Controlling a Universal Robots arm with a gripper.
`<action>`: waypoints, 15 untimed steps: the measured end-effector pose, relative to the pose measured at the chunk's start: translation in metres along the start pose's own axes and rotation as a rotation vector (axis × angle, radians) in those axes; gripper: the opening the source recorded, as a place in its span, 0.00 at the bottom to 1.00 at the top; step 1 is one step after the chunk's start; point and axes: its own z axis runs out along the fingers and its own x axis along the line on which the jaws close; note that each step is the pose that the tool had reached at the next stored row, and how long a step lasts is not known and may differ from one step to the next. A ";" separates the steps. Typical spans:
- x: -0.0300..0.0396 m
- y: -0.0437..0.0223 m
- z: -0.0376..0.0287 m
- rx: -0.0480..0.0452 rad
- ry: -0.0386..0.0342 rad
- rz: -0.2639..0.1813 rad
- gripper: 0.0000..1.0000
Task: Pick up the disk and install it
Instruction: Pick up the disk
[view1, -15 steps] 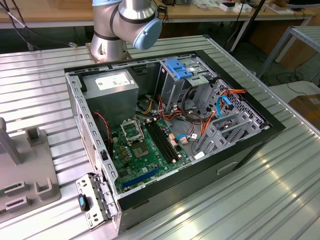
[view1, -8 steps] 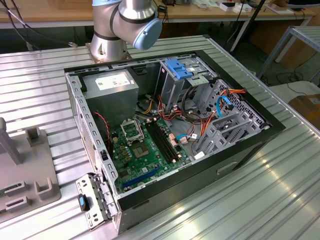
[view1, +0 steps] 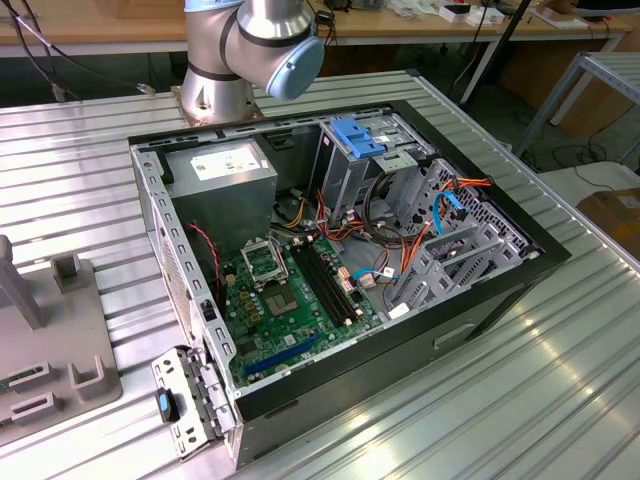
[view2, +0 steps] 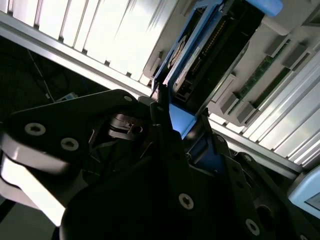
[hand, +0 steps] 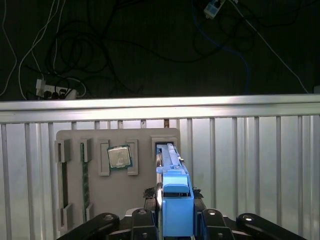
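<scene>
End effector (hand: 174, 194) clamps both sides of disk (hand: 169, 157)

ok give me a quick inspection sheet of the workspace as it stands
surface: ribbed metal table
job's things: the disk, edge-on over the grey holder tray; cannot tell whether it is out of its slot
clutter: open computer case; processor chip in the tray
grippers: gripper shut on the disk's blue frame
cables: coloured wires inside the case; loose cables on the dark floor
surroundings: wooden bench behind the arm's base
</scene>
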 end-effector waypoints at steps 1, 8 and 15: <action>0.0000 0.0000 -0.0001 -0.0001 0.0000 0.000 0.37; -0.0005 -0.0002 -0.0129 -0.0001 0.0001 0.000 0.37; -0.0007 -0.0002 -0.0173 0.0000 0.0000 0.000 0.37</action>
